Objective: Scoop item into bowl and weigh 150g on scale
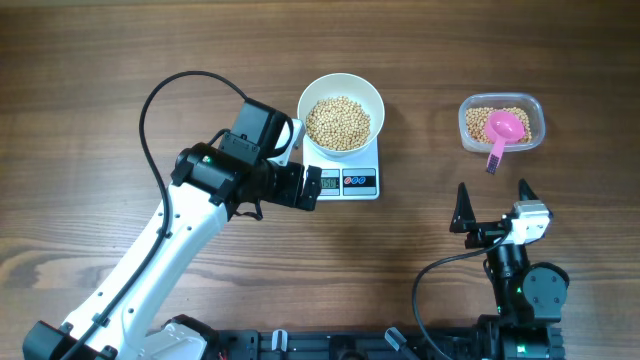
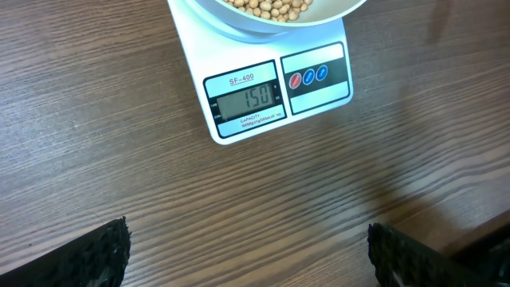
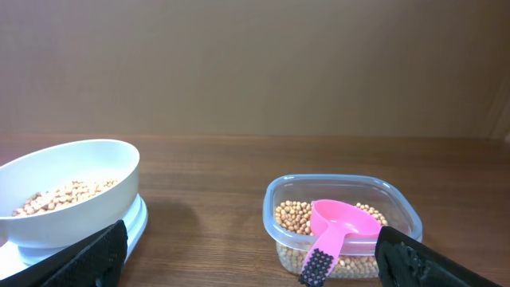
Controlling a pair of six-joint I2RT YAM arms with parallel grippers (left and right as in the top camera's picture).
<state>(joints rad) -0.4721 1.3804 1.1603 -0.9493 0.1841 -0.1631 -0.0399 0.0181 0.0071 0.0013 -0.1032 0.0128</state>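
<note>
Tan beans [image 1: 338, 123] lie in the bowl [image 1: 303, 105] on the scale [image 1: 360, 182], just ahead of the left jaws, spread wide and empty, while the right jaws, likewise released, hang well apart.

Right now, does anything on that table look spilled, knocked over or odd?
Nothing stands out. The bowl of beans sits squarely on the scale, no beans lie loose on the table, and the pink scoop rests in the clear tub. The left gripper and right gripper are open and empty.
</note>
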